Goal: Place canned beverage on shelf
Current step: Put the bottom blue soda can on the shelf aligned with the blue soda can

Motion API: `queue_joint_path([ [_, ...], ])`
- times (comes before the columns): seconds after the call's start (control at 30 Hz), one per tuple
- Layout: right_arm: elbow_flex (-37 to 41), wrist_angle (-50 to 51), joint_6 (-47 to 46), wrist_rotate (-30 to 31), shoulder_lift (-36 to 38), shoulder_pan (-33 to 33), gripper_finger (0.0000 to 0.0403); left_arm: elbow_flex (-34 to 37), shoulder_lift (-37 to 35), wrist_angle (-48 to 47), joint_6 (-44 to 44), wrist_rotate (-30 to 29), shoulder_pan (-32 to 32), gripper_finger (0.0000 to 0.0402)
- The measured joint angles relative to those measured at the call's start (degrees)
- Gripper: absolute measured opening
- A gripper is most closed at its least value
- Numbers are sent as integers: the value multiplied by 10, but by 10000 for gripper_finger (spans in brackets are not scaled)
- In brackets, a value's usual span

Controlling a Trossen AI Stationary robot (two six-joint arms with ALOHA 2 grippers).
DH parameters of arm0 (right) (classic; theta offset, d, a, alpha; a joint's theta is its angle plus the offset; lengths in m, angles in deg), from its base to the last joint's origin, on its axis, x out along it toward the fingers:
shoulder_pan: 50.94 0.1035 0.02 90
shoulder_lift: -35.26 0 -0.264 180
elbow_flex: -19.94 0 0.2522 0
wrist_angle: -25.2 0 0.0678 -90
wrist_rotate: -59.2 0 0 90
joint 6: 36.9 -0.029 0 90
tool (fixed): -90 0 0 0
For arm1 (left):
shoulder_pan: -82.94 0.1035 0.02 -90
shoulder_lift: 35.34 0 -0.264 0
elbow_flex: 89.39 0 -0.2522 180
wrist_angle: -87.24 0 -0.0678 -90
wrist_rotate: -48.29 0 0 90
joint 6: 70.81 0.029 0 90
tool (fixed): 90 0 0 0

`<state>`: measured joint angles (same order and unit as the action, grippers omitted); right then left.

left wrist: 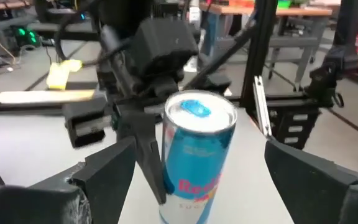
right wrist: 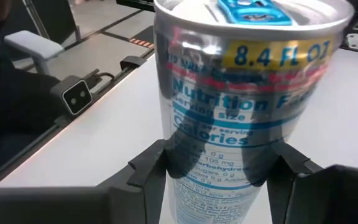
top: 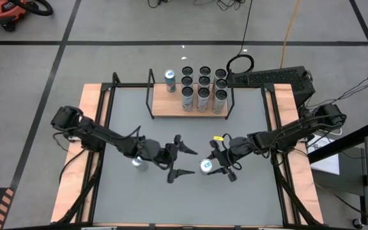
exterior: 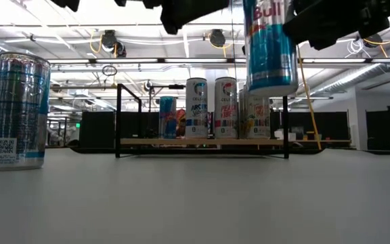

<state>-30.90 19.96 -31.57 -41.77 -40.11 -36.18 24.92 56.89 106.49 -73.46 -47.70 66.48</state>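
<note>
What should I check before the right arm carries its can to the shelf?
1. Right claw shut on can: ok.
2. Can lifted off the table, per low view: ok.
3. Can upright in the grip: ok.
4. Left claw open, not gripping the held can: ok.
5. Free space on shelf, its left part beside a lone can: ok.
6. Second can standing on the table, out of the path: ok.

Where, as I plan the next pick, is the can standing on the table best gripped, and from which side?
Probably mid-height on its round side wall, coming in level from the side: the standing can is upright, straight-walled and stands alone on the table. The open left claw is nearest; the right claw holds another can.
</note>
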Motion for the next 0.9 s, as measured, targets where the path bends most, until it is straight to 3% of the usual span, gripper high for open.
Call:
queue_joint_path([
  [0.13, 0, -17, 8, -1, -14, 0, 155, 1, 7, 7, 13, 24, 17, 351],
  [0.37, 0, -60, 14, -13, -47, 0, 155, 1, 45, 52, 21, 122, 31, 351],
  [0.53, 0, -72, 14, -12, -52, -1, 155, 1, 70, 77, 32, 127, 32, 351],
  [0.77, 0, -81, 12, -12, -55, -9, 155, 1, 117, 190, 32, 121, 34, 351],
  [0.9, 0, -87, 12, -10, -55, -12, 155, 0, 132, 197, 30, 120, 34, 342],
])
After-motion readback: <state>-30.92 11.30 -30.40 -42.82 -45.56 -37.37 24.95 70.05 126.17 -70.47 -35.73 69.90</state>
